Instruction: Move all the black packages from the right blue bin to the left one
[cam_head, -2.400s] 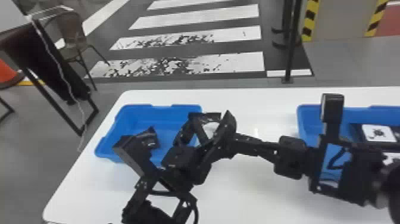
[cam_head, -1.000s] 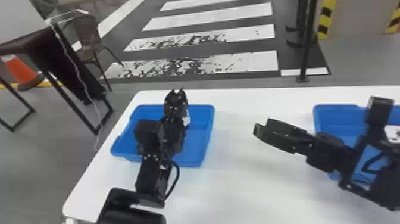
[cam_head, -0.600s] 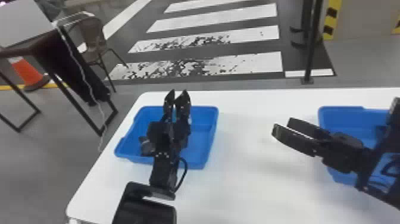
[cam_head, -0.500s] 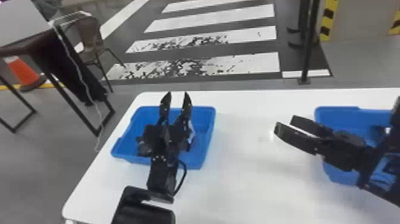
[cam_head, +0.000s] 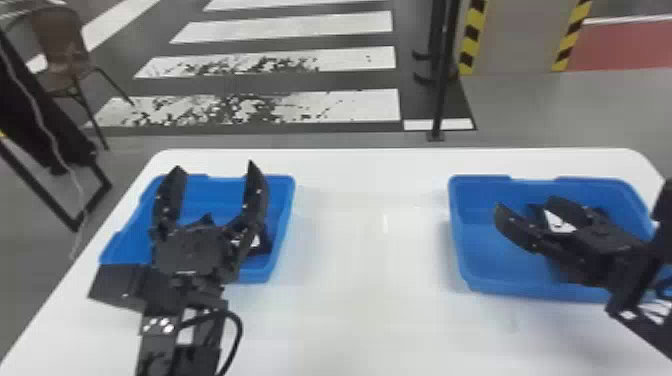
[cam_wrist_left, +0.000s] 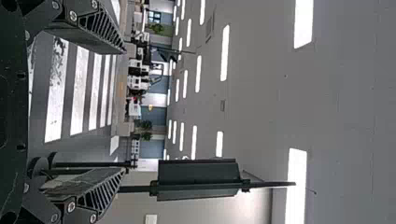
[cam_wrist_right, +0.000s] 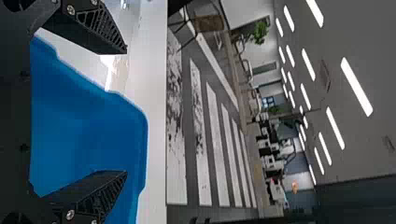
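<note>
While the right gripper (cam_head: 526, 205) hangs over the right blue bin (cam_head: 481, 288), fingers spread and nothing gripped, a black package (cam_head: 554, 220) lies inside that bin, partly hidden beneath the gripper. Well to the left of the right blue bin, on the same desk (cam_head: 380, 325), the left blue bin (cam_head: 283, 215) contains a second package (cam_head: 265, 242); the left gripper (cam_head: 214, 167) is above it, spread and empty.

Step assessed: picking. Recommended: straddle opposite sides of the package, descend clear of the bin walls, close evenly, confirm the hold, then lift above the rim.

Markings: white label (cam_head: 560, 226), no legible writing.
</note>
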